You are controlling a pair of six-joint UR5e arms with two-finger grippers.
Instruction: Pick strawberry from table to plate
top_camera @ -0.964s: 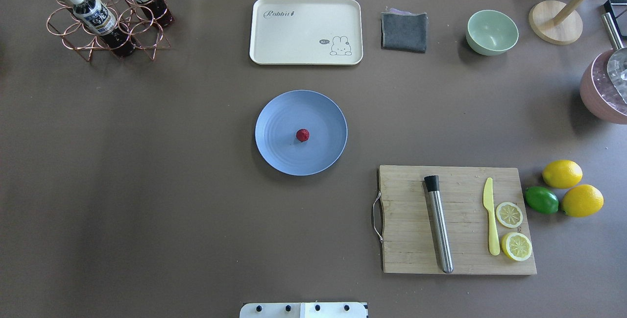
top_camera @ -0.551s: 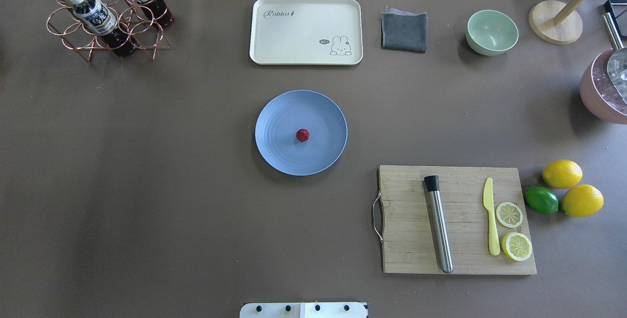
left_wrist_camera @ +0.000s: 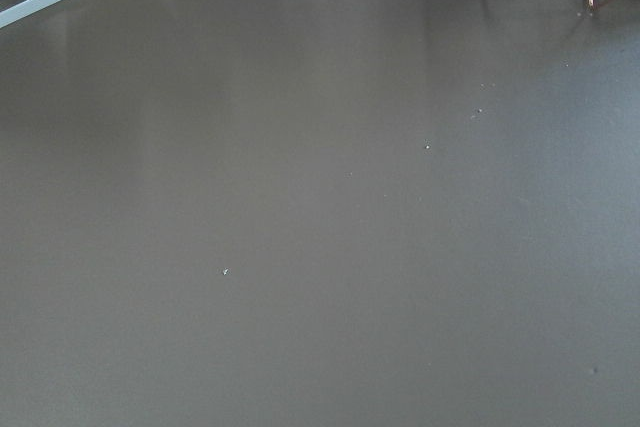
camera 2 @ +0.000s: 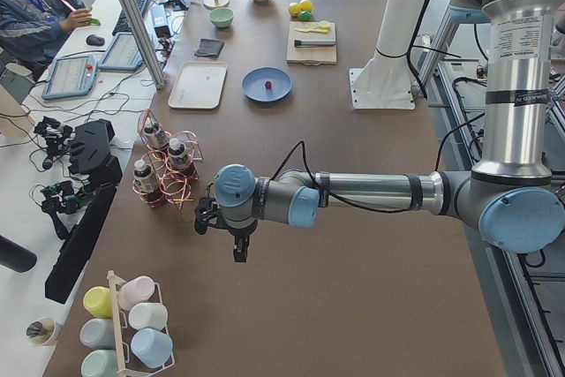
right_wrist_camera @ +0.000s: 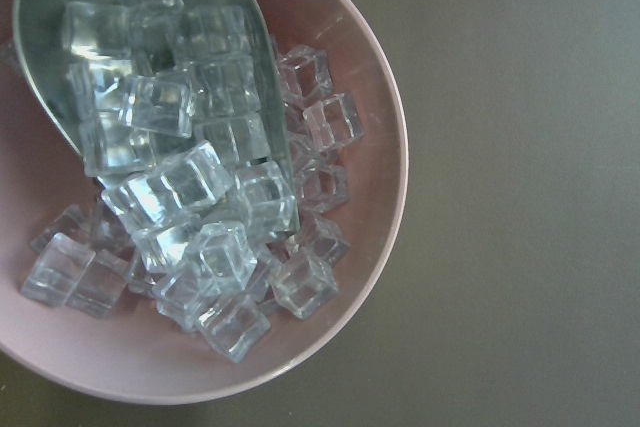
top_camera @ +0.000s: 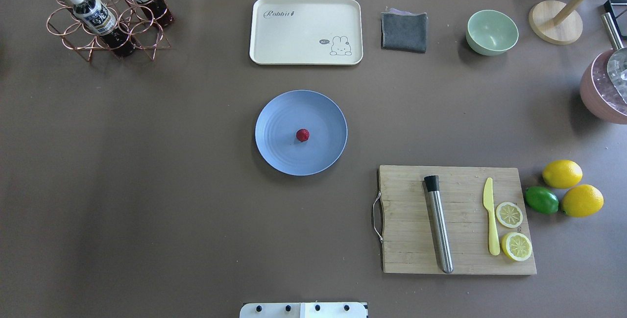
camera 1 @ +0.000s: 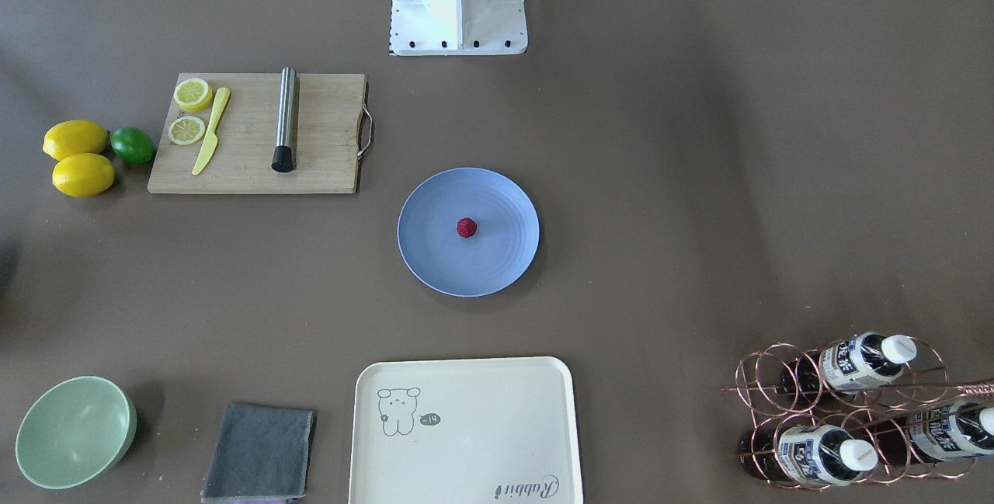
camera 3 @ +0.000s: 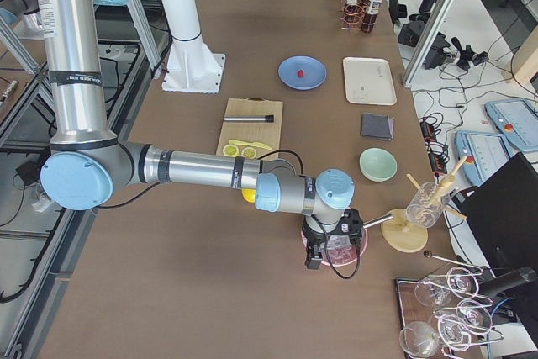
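Strawberry (top_camera: 302,135) at centre of plate (top_camera: 284,156), mid tabletop (top_camera: 147,185). Left arm (camera 2: 371,190) stretched low, level, beside bottle rack (camera 2: 168,169); right arm (camera 3: 202,169) likewise, over ice bowl (right_wrist_camera: 365,77). Jaws: cannot tell spread or pressed

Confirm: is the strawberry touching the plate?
Touching. The overhead view shows the strawberry lying at the centre of the plate with nothing holding it; the front-facing view agrees.

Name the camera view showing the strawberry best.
Overhead exterior: the strawberry lies unobstructed on the plate. Front-facing shows it about as well; side views show a distant red speck; wrist views miss it.
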